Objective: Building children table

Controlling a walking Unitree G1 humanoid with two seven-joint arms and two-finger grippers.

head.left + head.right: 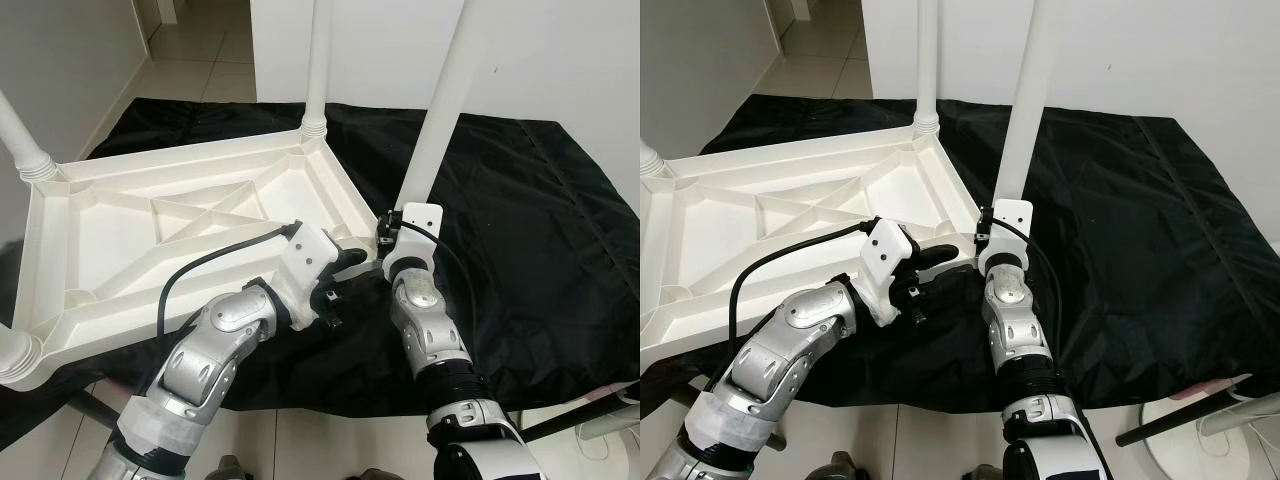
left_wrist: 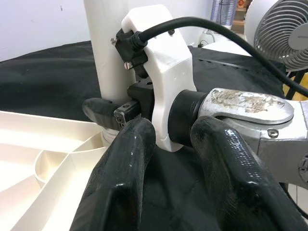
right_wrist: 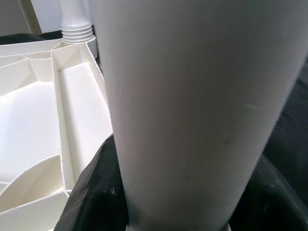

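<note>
A white plastic children's table (image 1: 90, 300) lies upside down on a black cloth (image 1: 530, 220). White legs stand in its far corner (image 1: 318, 60), left corner (image 1: 20, 135) and near-left corner (image 1: 15, 350). At the near-right corner my right gripper (image 1: 388, 243) is shut on the base of another upright white leg (image 1: 435, 130), which stands at the corner socket. In the right wrist view that leg (image 3: 192, 96) sits between the black fingers (image 3: 91, 192). My left gripper (image 1: 345, 262) hovers open beside the right wrist, its fingers (image 2: 120, 192) empty and pointing at the right gripper's white mount (image 2: 163, 62).
The cloth covers a work table on the tiled floor in front of a white wall. A fan (image 2: 284, 33) stands to the right, with its white base (image 1: 610, 430) and a black rod (image 1: 1180, 420) near my right side. A doorway opens at the far left.
</note>
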